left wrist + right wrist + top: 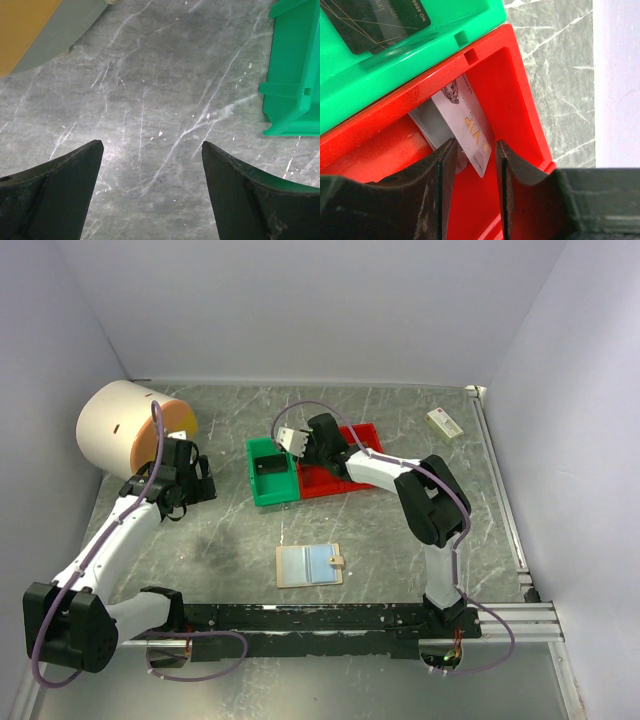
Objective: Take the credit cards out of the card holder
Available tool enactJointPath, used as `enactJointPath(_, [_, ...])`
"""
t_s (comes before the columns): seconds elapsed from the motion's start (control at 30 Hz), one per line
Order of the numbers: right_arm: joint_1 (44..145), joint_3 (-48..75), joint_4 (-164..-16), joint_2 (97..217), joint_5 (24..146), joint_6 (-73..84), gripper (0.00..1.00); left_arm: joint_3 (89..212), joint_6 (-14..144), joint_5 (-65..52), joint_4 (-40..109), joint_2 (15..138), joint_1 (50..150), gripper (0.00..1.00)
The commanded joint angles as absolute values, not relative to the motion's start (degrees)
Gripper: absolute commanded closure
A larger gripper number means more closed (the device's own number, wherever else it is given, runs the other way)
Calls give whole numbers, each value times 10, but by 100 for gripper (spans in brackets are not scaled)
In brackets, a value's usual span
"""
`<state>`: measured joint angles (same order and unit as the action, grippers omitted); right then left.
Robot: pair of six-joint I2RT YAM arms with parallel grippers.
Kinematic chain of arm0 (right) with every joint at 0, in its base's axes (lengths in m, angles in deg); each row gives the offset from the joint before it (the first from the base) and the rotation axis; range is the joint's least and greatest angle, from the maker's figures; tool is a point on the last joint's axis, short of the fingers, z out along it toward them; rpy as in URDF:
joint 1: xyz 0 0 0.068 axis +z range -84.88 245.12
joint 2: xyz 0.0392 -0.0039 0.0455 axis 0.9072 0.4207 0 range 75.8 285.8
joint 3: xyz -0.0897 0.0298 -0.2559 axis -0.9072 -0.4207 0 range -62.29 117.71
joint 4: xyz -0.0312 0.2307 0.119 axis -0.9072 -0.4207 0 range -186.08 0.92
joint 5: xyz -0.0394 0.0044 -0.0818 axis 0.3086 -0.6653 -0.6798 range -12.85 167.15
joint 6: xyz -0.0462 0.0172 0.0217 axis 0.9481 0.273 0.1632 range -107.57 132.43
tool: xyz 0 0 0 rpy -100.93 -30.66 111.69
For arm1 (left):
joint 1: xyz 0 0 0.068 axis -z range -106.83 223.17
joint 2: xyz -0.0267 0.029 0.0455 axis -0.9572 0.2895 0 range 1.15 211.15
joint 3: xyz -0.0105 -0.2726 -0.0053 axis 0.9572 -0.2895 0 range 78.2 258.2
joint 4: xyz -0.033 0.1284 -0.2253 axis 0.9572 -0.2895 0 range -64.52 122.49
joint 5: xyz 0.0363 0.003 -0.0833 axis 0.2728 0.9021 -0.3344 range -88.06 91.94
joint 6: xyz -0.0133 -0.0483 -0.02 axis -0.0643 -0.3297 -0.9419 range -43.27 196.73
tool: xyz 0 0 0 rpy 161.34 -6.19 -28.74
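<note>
right gripper over red bin — jaws narrowly parted, pale card beneath, seemingly unclamped; card holder well nearer, long axis left-right — left gripper gaping, empty.

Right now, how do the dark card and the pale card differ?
Colour: the dark card is black with thin lines; the pale card is white with gold letters. Place: the dark card lies in the green bin; the pale card lies in the red bin, overlapping a grey card, its end between the right gripper's open fingers. Both are out of the card holder.
</note>
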<state>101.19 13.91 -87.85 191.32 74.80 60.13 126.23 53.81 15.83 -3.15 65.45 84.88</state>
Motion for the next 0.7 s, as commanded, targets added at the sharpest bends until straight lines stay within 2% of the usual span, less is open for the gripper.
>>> enactJointPath(0.0, [1009,141,-891,1912,754,610,63,1272,543,153,-33,660,849,8])
enactJointPath(0.43, [1007,163,-935,1935,758,605,64,1273,544,147,-35,668,848,9])
enactJointPath(0.67, [1006,122,-843,1837,755,506,62,1273,544,149,-35,666,849,9])
